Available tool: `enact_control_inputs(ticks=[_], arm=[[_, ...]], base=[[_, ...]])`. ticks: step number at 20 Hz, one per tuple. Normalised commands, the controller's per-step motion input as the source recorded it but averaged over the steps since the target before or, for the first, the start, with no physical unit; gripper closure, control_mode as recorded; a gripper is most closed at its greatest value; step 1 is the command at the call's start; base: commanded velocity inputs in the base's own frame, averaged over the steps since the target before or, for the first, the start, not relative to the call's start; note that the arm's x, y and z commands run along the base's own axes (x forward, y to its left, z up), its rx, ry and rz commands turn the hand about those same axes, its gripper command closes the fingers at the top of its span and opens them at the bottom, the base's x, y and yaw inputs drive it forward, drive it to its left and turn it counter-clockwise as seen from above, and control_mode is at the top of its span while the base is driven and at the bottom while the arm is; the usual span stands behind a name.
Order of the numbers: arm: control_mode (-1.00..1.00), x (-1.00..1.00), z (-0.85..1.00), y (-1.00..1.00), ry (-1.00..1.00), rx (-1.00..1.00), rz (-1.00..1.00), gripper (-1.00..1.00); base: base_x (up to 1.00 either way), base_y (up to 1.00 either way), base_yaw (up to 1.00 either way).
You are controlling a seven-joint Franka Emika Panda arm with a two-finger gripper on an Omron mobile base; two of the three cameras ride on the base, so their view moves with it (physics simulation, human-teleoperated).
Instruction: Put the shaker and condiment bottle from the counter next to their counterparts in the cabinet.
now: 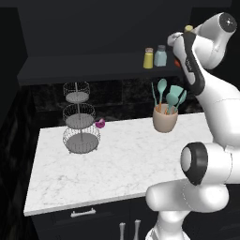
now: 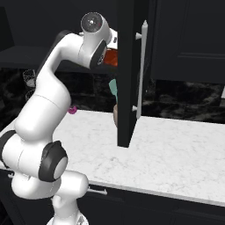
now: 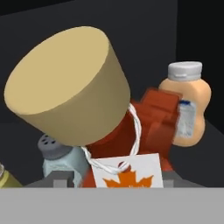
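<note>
Hand view, left to right: pale blue-grey shaker (image 3: 59, 157) just left of fingers; condiment bottle (image 3: 131, 144) directly ahead, tan cap close, tilted; stubby orange bottle (image 3: 188, 109) beyond right, touching it. Finger spread: cannot tell. Condiment bottle held between fingers; others on cabinet (image 1: 93, 63) shelf.

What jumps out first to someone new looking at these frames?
The hand view: the condiment bottle looms right at the camera, its big yellowish cap up close and a maple-leaf tag hanging from its neck. Behind it stand the stubby orange bottle and the pale blue-grey shaker. In the left base view, the white arm reaches up to the dark cabinet shelf, where the yellow-green shaker already stands beside the blue-grey one.
</note>
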Motion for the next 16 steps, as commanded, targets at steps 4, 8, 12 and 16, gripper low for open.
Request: enact_control_inputs(ticks=[4,8,12,16], arm=[[-1.0,0.39,-0.21,-0.09,0.01,0.01,0.0,-1.0],[-1.0,0.51,-0.14,-0.13,0.01,0.0,0.0,-1.0],[-1.0,0.56,-0.09,-0.16,0.02,0.0,0.0,-1.0],[-1.0,0.56,-0.06,-0.15,0.02,0.0,0.0,-1.0]], base=[[0.0,0.0,0.0],[0.0,0.0,0.0],[0.0,0.0,0.0],[0.0,0.0,0.0]])
